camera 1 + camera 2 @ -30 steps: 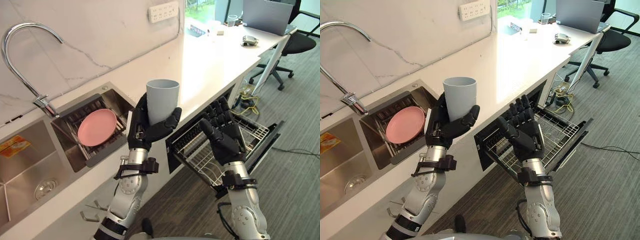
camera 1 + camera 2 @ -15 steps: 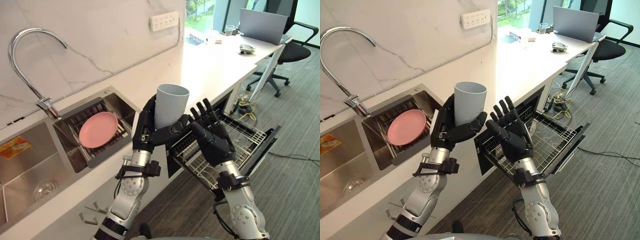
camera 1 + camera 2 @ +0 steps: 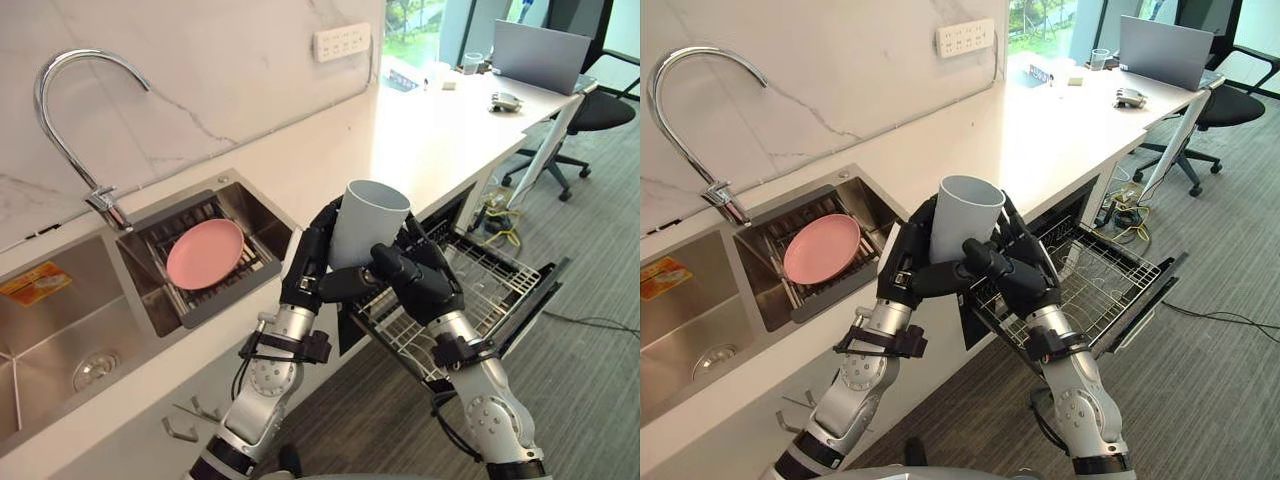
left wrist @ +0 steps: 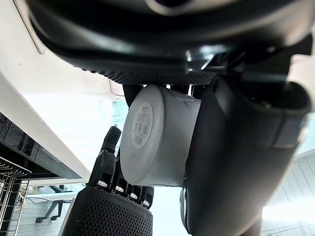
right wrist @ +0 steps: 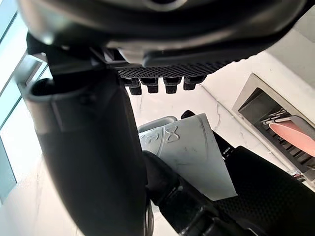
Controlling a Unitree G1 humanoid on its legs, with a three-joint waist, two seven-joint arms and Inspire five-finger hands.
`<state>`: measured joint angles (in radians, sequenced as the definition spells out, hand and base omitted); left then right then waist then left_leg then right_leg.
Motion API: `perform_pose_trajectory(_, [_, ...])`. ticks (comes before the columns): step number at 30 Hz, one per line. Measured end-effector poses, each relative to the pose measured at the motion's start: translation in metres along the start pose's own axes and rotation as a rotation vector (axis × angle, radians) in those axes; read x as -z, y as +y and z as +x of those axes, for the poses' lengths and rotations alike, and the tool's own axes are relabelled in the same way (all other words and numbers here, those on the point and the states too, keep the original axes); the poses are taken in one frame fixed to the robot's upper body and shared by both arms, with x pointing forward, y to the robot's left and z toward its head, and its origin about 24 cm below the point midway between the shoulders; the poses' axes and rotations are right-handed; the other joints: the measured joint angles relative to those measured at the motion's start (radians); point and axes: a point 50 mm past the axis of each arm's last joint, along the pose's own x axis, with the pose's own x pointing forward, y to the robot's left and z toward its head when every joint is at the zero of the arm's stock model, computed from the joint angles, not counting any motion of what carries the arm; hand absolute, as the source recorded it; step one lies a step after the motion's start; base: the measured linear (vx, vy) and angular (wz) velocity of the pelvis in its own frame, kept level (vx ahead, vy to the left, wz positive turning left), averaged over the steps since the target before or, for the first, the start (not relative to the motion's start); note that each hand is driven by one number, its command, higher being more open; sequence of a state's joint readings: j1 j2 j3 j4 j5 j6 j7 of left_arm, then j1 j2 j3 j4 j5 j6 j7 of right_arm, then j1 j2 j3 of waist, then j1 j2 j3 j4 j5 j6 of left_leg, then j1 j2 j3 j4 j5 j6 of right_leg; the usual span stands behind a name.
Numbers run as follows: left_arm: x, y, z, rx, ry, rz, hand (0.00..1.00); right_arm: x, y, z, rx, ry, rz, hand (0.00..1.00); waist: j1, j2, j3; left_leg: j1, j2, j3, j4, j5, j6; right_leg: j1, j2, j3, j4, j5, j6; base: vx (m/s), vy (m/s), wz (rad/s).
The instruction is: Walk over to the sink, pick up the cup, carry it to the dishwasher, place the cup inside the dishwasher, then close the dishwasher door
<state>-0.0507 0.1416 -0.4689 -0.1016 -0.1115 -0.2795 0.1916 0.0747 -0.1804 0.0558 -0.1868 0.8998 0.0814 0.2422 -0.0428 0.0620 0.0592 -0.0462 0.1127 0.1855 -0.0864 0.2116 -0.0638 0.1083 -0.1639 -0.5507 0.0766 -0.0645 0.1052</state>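
Note:
A light grey cup (image 3: pixel 368 220) is held upright in the air in front of the counter edge, above the near corner of the open dishwasher (image 3: pixel 480 290). My left hand (image 3: pixel 310 270) is shut on the cup's left side. My right hand (image 3: pixel 430 290) is up against it from the right, thumb across the front and fingers behind. In the left wrist view the cup (image 4: pixel 157 142) lies between my thumb and fingers, with the other hand's fingers below it. The right wrist view shows the cup (image 5: pixel 192 152) between that hand's thumb and fingertips.
The dishwasher door (image 3: pixel 535 295) hangs open with its wire rack pulled out. To the left are the sink (image 3: pixel 60 330), a curved faucet (image 3: pixel 70 90) and a pink plate (image 3: pixel 205 253) in a drain tray. A laptop (image 3: pixel 545 42) and an office chair (image 3: pixel 605 105) stand at the far right.
My right hand has moved left from beside the cup and come up against it. The left hand has carried the cup slightly right and tilted it. The camera has shifted too.

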Motion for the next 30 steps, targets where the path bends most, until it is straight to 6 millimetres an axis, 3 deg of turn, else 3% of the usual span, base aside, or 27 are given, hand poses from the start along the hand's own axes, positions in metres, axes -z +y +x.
perform_pose_trajectory(23, [0.002,-0.001,-0.002,-0.009,0.009,0.043,0.00,-0.006,0.000,0.015,-0.058,0.075,-0.057,1.00,0.004,-0.013,-0.007,-0.006,-0.007,-0.022,0.000,0.008,0.004,0.016,0.005,-0.018,-0.025,0.013,0.001,-0.01,-0.002,0.02])
perform_pose_trajectory(30, [0.012,-0.007,-0.009,0.056,0.068,0.072,0.00,-0.005,0.001,0.022,-0.102,0.130,-0.082,1.00,0.005,-0.022,-0.009,-0.006,-0.007,-0.024,0.000,0.009,0.004,0.017,0.006,-0.019,-0.026,0.013,0.001,0.00,0.000,0.00])
